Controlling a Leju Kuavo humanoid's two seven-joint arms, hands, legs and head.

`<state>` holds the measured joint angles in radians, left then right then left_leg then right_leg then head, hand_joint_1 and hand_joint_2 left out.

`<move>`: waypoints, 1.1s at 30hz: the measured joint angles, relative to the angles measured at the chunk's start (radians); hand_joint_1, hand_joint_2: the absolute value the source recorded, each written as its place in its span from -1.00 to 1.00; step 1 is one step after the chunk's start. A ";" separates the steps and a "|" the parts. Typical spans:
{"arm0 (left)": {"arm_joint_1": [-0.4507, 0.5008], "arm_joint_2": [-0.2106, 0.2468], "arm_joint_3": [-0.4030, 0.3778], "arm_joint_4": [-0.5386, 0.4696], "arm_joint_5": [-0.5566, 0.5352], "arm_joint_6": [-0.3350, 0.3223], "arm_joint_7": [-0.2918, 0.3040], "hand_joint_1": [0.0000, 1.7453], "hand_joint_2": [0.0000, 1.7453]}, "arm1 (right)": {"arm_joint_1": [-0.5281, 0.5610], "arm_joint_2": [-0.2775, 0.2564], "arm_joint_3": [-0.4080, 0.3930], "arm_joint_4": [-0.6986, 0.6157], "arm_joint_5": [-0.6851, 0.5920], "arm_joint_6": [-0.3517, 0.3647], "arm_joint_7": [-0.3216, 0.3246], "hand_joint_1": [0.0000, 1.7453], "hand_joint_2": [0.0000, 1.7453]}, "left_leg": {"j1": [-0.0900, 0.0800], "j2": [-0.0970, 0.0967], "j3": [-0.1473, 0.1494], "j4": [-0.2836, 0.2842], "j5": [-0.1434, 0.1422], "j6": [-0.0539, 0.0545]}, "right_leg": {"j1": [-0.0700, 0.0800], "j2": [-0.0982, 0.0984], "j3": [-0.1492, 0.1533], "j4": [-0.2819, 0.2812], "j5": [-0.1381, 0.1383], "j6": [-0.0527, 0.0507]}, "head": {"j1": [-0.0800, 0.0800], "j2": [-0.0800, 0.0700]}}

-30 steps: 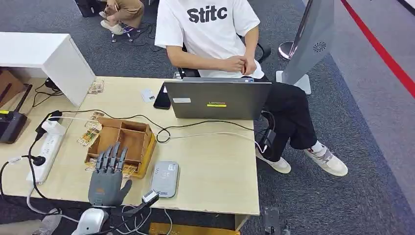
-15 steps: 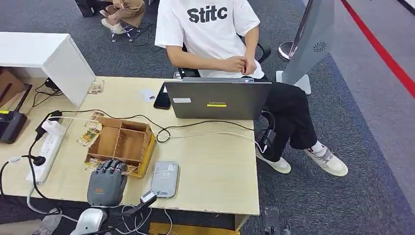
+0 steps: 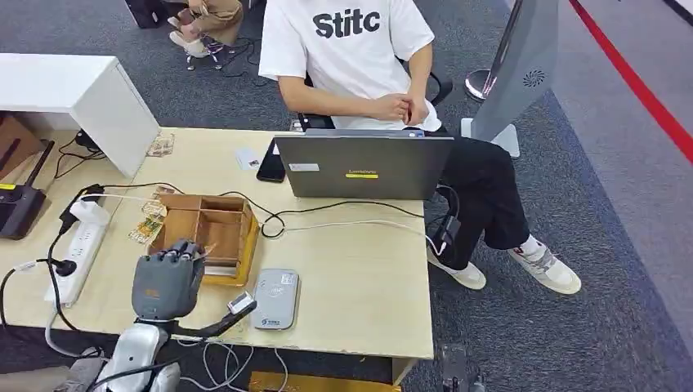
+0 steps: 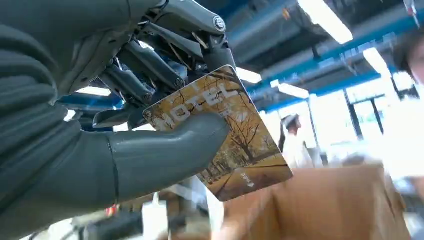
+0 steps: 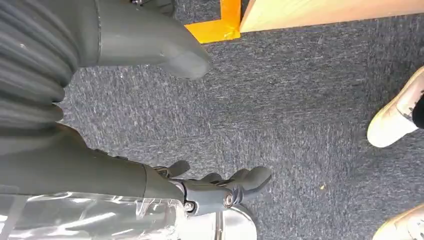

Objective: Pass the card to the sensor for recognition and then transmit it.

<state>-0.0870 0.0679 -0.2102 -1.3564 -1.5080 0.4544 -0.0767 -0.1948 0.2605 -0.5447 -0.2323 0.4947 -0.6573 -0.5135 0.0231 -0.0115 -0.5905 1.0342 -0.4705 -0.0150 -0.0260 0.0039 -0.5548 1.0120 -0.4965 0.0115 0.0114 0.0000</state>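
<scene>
While pinched btwn thumb and fingers of left hand [image 3: 167, 282], card [image 4: 225, 137] sits lifted over wooden box [image 3: 214, 235] on tabletop [image 3: 359, 269]. Grey card reader [image 3: 275, 299] just right of that hand. Right hand [image 5: 150, 45] hangs w/ nothing held, fingers apart.

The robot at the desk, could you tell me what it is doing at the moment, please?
The robot's left hand holds a hotel card pinched between its thumb and fingers, above the wooden box on the desk. The grey card reader lies just beside that box, and the card has not been put to it yet. The right hand hangs by the carpet, holding nothing. A person sits behind the laptop across the desk.
</scene>
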 joint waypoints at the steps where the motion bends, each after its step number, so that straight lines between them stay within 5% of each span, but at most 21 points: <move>1: -0.018 0.001 0.008 -0.023 0.000 -0.010 -0.001 1.00 1.00 | -0.001 0.000 0.000 0.000 0.001 0.000 0.001 -1.00 1.00 | 0.000 0.000 0.000 0.000 0.000 0.000 | 0.000 0.000 0.000 0.000 0.000 0.000 | 0.000 0.000; 9: -0.155 0.007 0.091 -0.095 0.059 -0.110 -0.039 1.00 1.00 | -0.012 0.005 0.003 0.000 0.023 0.000 0.019 -1.00 1.00 | 0.000 0.000 0.000 0.000 0.000 0.000 | 0.000 0.000 0.000 0.001 0.001 0.000 | 0.000 0.000; 17: -0.257 0.031 0.184 0.009 0.061 -0.108 -0.049 1.00 1.00 | -0.018 0.015 0.012 0.000 0.036 0.000 0.029 -1.00 1.00 | 0.000 0.000 0.000 0.000 0.001 -0.001 | 0.000 0.000 0.000 0.001 0.001 0.000 | 0.000 0.000; 26: -0.264 0.035 0.214 0.064 0.060 -0.089 -0.050 1.00 1.00 | -0.020 0.020 0.026 0.000 0.037 0.000 0.030 -1.00 1.00 | 0.000 0.000 -0.001 0.000 0.001 -0.001 | 0.000 0.000 -0.001 0.001 0.001 0.000 | 0.000 0.000; 27: -0.264 0.034 0.214 0.066 0.059 -0.089 -0.050 -0.08 1.00 | -0.020 0.021 0.027 0.000 0.037 0.000 0.030 -1.00 1.00 | 0.000 0.000 -0.001 0.000 0.001 -0.001 | 0.000 0.000 -0.001 0.001 0.001 0.000 | 0.000 0.000; 28: -0.264 0.034 0.214 0.067 0.059 -0.088 -0.052 -0.82 1.00 | -0.020 0.021 0.027 0.000 0.037 0.000 0.030 -1.00 1.00 | 0.000 0.000 -0.001 0.000 0.001 -0.001 | 0.000 0.000 -0.001 0.001 0.001 0.000 | 0.000 0.000; 29: -0.264 0.034 0.214 0.069 0.058 -0.088 -0.052 -1.00 1.00 | -0.020 0.021 0.027 0.000 0.037 0.000 0.029 -1.00 1.00 | 0.000 0.000 -0.001 0.000 0.001 -0.001 | 0.000 0.000 -0.001 0.001 0.001 0.000 | 0.000 0.000; 33: -0.260 0.032 0.214 0.071 0.056 -0.084 -0.061 -1.00 1.00 | -0.020 0.022 0.028 0.000 0.037 0.000 0.029 -1.00 1.00 | 0.000 0.000 -0.001 0.000 0.001 -0.001 | 0.000 0.000 -0.001 0.001 0.001 0.000 | 0.000 0.000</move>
<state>-0.3472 0.0996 0.0042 -1.2852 -1.4515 0.3708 -0.1377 -0.2150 0.2827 -0.5169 -0.2319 0.5322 -0.6573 -0.4841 0.0232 -0.0116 -0.5914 1.0342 -0.4697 -0.0159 -0.0260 0.0040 -0.5560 1.0127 -0.4954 0.0112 0.0114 0.0000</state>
